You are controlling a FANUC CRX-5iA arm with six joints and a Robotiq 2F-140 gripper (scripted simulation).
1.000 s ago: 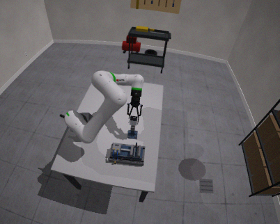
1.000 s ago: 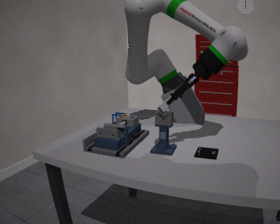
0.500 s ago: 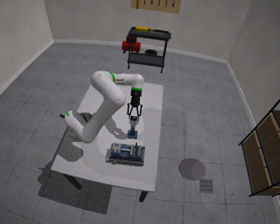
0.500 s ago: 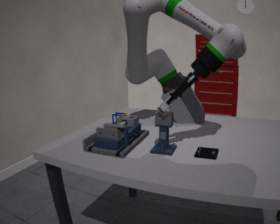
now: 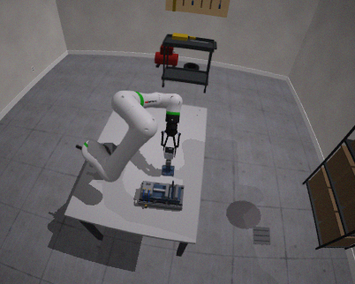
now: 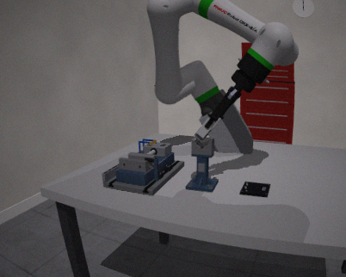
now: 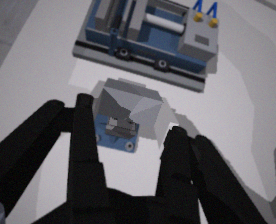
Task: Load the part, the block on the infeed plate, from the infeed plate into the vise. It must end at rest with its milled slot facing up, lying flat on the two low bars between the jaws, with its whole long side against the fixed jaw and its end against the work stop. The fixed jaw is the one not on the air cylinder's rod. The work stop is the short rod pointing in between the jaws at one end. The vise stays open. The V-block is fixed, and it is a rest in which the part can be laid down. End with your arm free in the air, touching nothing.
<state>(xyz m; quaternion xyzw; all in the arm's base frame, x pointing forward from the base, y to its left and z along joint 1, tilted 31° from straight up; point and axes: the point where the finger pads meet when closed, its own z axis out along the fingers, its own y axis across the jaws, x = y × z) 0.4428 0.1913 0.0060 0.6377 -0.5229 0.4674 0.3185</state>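
The gripper, clamped on the part, holds it tilted just above the V-block, with the open vise beyond at twelve o'clock in the wrist view.
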